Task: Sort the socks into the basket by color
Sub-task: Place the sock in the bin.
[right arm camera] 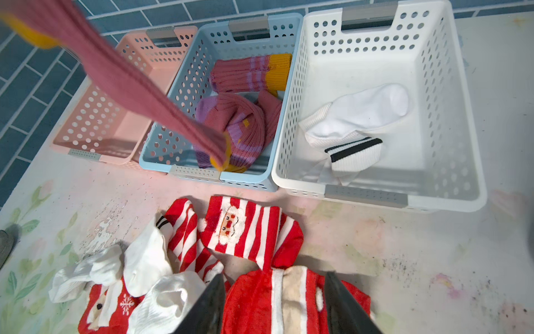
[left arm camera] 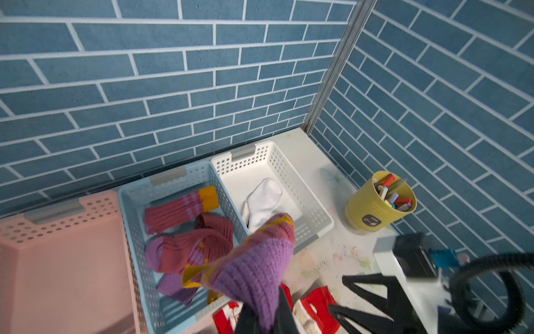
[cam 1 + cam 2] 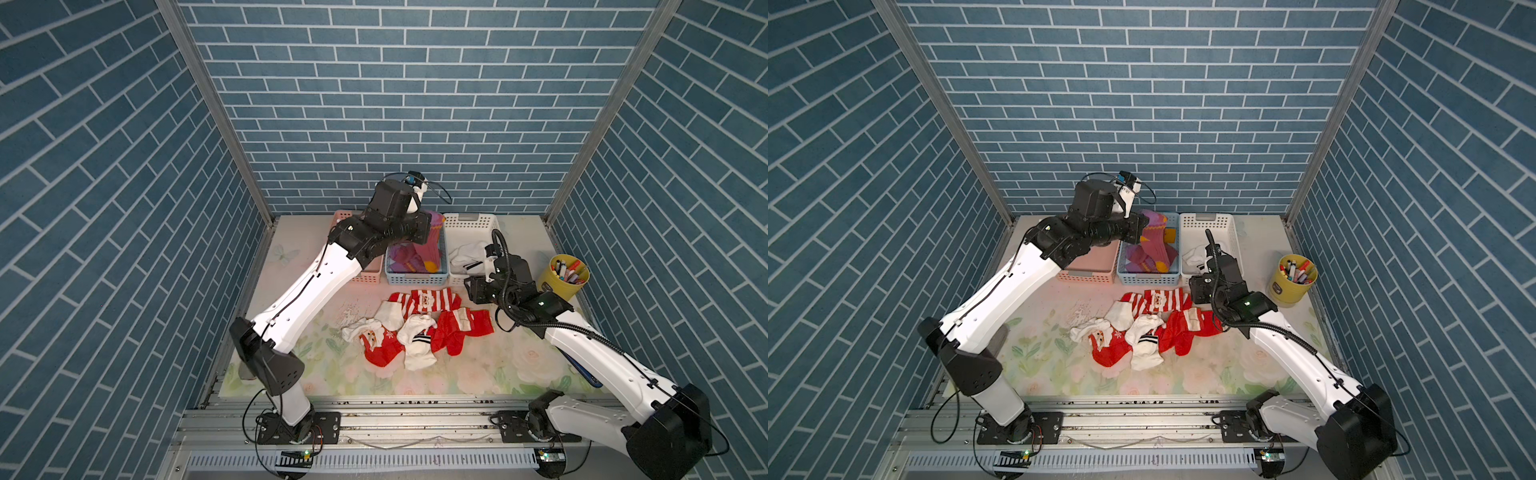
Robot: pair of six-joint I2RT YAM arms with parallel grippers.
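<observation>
Grip confirmed in left wrist view: left gripper (image 2: 263, 313) clamped on purple sock (image 2: 254, 269), held above blue basket (image 2: 199, 173), where maroon-purple socks (image 2: 185, 248) are piled. Right wrist view: right gripper (image 1: 274, 289) parted about halfway, nothing grasped, jaws set either side of red sock (image 1: 251, 300) among loose socks (image 1: 144, 260) on the table (image 1: 404, 260); contact cannot be told. Both top views: purple sock is seen hanging over blue basket; white sock (image 3: 1196, 253) lies in white basket (image 3: 1204, 218) at right; pink basket (image 3: 1088, 276) at left.

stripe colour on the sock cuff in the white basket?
Black, two stripes on the white cuff; clearest in right wrist view.
</observation>
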